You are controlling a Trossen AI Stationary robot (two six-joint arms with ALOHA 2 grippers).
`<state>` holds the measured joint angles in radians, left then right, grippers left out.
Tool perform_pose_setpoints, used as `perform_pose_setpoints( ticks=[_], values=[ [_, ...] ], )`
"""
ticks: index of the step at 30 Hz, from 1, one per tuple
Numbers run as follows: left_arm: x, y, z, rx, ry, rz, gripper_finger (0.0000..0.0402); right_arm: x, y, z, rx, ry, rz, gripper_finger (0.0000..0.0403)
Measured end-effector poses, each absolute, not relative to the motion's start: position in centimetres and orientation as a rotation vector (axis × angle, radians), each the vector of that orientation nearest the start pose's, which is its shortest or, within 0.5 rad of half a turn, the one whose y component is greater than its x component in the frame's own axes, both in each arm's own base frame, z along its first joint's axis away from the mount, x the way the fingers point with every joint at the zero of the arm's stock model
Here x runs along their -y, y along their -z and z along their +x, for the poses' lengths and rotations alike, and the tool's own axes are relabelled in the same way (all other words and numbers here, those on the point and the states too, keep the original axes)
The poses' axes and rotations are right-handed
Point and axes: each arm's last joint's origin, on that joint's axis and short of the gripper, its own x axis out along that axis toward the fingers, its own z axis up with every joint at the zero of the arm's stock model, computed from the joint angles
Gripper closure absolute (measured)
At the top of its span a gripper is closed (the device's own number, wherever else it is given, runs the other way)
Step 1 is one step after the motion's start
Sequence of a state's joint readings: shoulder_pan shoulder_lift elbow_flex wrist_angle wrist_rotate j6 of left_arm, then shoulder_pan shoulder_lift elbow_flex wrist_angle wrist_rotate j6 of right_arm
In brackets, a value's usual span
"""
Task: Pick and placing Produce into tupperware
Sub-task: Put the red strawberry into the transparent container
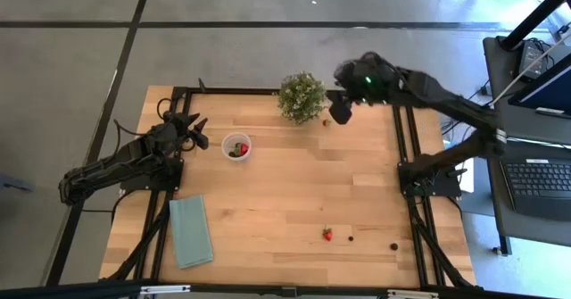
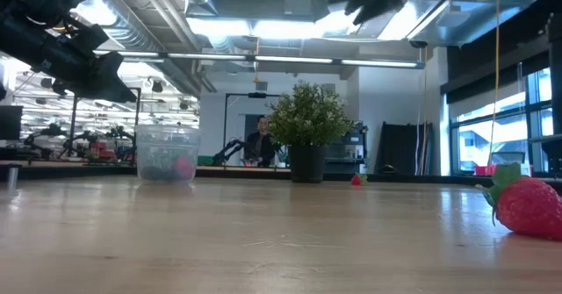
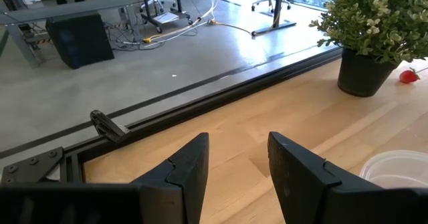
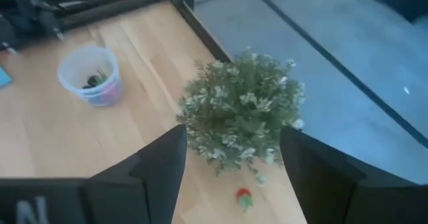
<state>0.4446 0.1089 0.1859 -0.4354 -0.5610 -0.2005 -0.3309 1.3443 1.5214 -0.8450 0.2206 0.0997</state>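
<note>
The clear cup (image 1: 236,146) stands on the table's left half with a red strawberry and a dark piece inside; it also shows in the low view (image 2: 167,158) and the right wrist view (image 4: 90,73). One small strawberry (image 4: 243,197) lies by the potted plant's base. Another strawberry (image 1: 327,234) and two dark berries (image 1: 350,238) (image 1: 394,245) lie near the table's near edge. My right gripper (image 4: 231,174) (image 1: 342,112) is open, raised above the plant's right side and that small strawberry. My left gripper (image 3: 237,160) is open, left of the cup (image 1: 192,129), and touches nothing.
A bushy green potted plant (image 1: 301,96) stands at the far edge, right beside my right gripper. A teal cloth (image 1: 191,230) lies flat at the near left corner. Black frame rails (image 1: 406,147) run along the table's sides. Bare wood lies between the cup and the near strawberry.
</note>
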Motion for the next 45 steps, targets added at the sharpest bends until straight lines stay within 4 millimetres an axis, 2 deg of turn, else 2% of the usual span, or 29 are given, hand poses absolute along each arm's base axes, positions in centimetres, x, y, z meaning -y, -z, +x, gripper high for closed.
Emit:
perform_pose_setpoints(
  ticks=[5, 12, 17, 22, 38, 45],
  values=[
    [-5.0, -17.8, 6.9, -0.272, -1.028, -0.16, 0.0257, 8.7, -33.9, 23.3, -0.577, 0.573, 0.154, 0.0162],
    [-5.0, -17.9, 6.9, -0.27, -1.028, -0.16, 0.0257, 8.4, -24.0, 22.6, -0.581, 0.569, 0.151, 0.0162],
    [-5.0, -17.9, 6.9, -0.27, -1.028, -0.16, 0.0257, 8.5, -19.5, 21.7, -0.527, 0.658, 0.201, 0.0162],
    [-5.0, -17.9, 6.9, -0.271, -1.03, -0.159, 0.0257, 9.3, -17.5, 20.9, -0.502, 0.778, 0.255, 0.0162],
    [-5.0, -17.8, 6.9, -0.271, -1.035, -0.158, 0.0257, 10.3, -13.0, 22.9, -0.621, 0.776, 0.224, 0.0162],
    [-5.0, -17.9, 6.8, -0.269, -1.051, -0.154, 0.0257, 10.7, -12.1, 23.2, -0.624, 0.779, 0.198, 0.0162]
  ],
)
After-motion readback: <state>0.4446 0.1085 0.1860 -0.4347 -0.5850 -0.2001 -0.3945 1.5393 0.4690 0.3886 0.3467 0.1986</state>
